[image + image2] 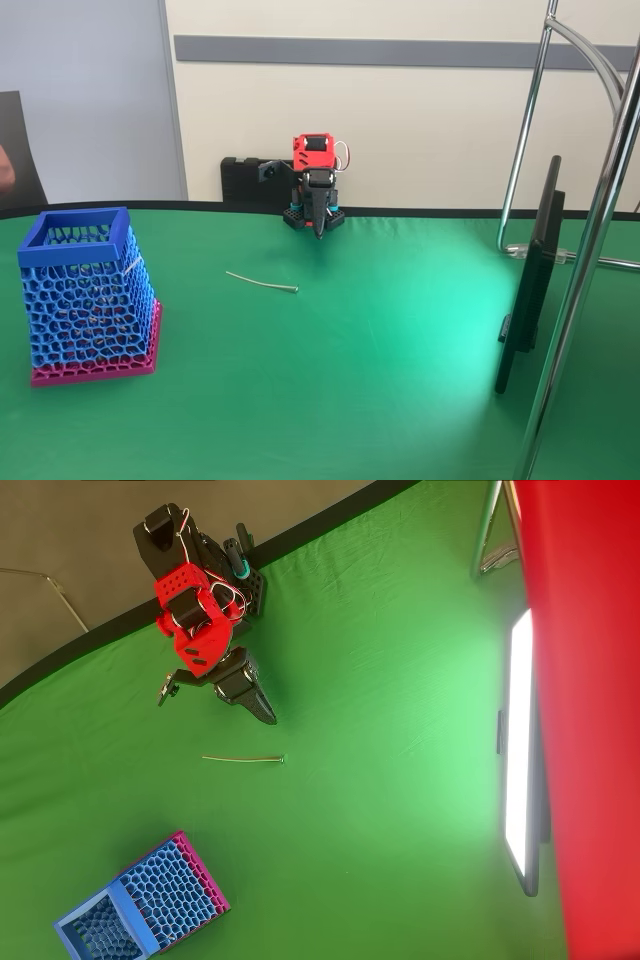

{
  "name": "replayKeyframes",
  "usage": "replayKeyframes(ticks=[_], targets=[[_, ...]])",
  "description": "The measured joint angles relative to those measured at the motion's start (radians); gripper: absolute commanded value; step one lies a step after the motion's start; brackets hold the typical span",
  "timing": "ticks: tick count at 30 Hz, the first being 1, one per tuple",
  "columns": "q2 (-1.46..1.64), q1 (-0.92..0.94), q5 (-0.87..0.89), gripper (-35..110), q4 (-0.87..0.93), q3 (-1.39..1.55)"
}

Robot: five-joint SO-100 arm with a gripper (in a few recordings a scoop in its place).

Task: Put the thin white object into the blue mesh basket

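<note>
On the green surface [380, 400] we see the blue mesh basket [85, 290] standing nearest to us, then the thin white object [262, 282] lying flat well apart from the basket, and farthest back the hand [320, 230] pointing down, pinched closed and holding nothing.

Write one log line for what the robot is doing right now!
gripper: shut, holding nothing, near arm base | thin white object: flat on green cloth, untouched | blue mesh basket: upright, apart from strand | step: reach not begun
</note>
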Motion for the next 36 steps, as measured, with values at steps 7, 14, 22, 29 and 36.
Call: replayKeyframes(ticks=[7, 14, 22, 29, 36], targets=[[0.000, 0.000, 0.002, 1, 0.000, 0.000], [-0.144, 0.008, -0.017, 1, -0.012, -0.067], [-0.327, 0.012, 0.043, 1, -0.020, -0.270], [-0.581, 0.012, 0.117, 1, 0.012, -0.453], [-0.778, 0.012, 0.179, 1, 0.092, -0.620]])
